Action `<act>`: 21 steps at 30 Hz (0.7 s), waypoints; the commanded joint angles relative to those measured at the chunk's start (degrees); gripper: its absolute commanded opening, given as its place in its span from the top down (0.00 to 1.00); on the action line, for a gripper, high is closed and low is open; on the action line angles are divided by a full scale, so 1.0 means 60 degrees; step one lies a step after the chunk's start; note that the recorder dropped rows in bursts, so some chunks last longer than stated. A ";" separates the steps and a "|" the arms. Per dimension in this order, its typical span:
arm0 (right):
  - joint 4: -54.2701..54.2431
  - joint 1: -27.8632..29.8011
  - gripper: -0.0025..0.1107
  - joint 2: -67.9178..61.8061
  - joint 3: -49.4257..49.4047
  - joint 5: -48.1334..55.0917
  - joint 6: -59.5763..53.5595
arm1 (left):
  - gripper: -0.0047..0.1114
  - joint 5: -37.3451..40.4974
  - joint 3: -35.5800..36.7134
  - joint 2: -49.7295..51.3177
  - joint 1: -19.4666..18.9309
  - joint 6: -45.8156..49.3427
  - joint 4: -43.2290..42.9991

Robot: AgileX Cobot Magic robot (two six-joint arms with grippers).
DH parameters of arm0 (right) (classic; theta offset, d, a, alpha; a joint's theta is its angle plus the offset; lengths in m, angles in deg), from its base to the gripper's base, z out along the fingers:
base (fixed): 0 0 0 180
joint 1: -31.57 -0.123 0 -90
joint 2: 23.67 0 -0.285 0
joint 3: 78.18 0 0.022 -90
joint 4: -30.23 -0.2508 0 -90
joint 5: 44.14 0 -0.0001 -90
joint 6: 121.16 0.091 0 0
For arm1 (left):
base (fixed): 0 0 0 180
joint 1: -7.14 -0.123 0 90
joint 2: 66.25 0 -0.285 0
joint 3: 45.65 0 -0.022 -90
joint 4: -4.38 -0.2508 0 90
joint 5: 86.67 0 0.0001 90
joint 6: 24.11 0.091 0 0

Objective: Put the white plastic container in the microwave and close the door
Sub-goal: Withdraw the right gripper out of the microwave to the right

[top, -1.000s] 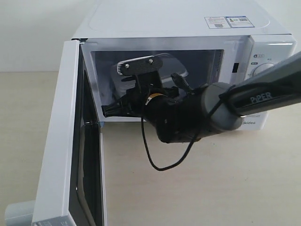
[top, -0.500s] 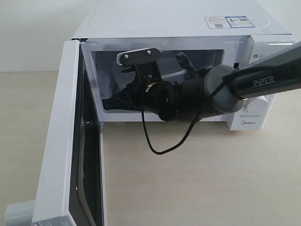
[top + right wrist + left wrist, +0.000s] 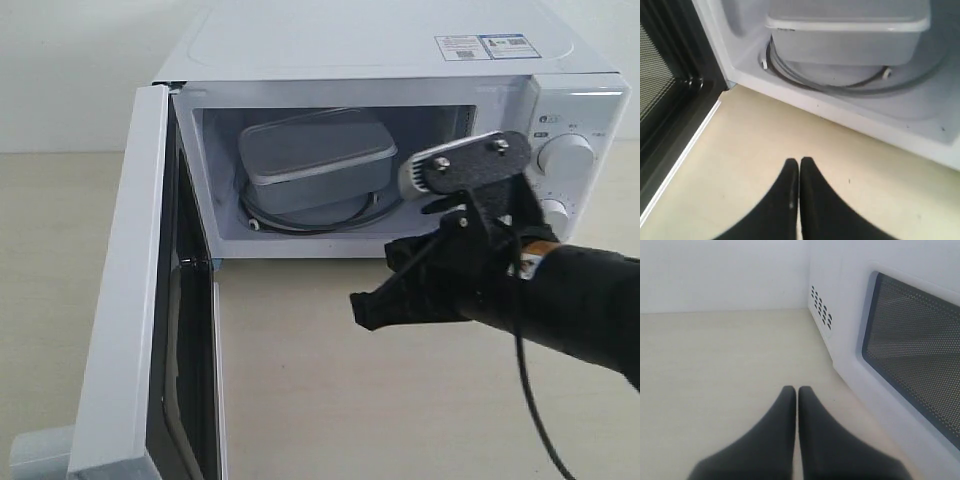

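Observation:
The white plastic container (image 3: 315, 155) sits inside the microwave (image 3: 400, 70) on the glass turntable (image 3: 330, 220), its lid on; the right wrist view shows it too (image 3: 850, 30). The door (image 3: 150, 300) stands wide open at the left, its dark window (image 3: 660, 85) facing inward. My right gripper (image 3: 362, 308) is shut and empty, outside the cavity, above the table in front of the opening (image 3: 799, 162). My left gripper (image 3: 797, 390) is shut with nothing in it, beside the outer face of the door and its mesh window (image 3: 915, 355).
The pale wooden table (image 3: 400, 400) spreads in front of the microwave. Two round dials (image 3: 566, 155) sit on the control panel at the right. A black cable (image 3: 535, 410) hangs from my right arm. A grey object (image 3: 40, 450) shows at the lower left corner.
My right arm has pulled back out of the microwave cavity, moving right and toward the camera. The container, hidden behind the arm before, now shows resting on the turntable.

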 commanded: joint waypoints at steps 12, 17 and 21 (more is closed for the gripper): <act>0.0043 -0.0002 0.98 0.2456 -0.0476 0.0861 -0.0100 | 0.93 0.0012 0.0032 -0.0038 -0.0008 0.0017 -0.0011; 0.0043 0.0479 0.98 0.3705 -0.0476 0.1444 -0.0395 | 0.93 0.0012 0.0032 -0.0038 -0.0008 0.0017 -0.0011; 0.0043 0.2401 0.98 0.5140 -0.0476 0.2889 0.0103 | 0.93 0.0012 0.0032 -0.0038 -0.0008 0.0017 -0.0011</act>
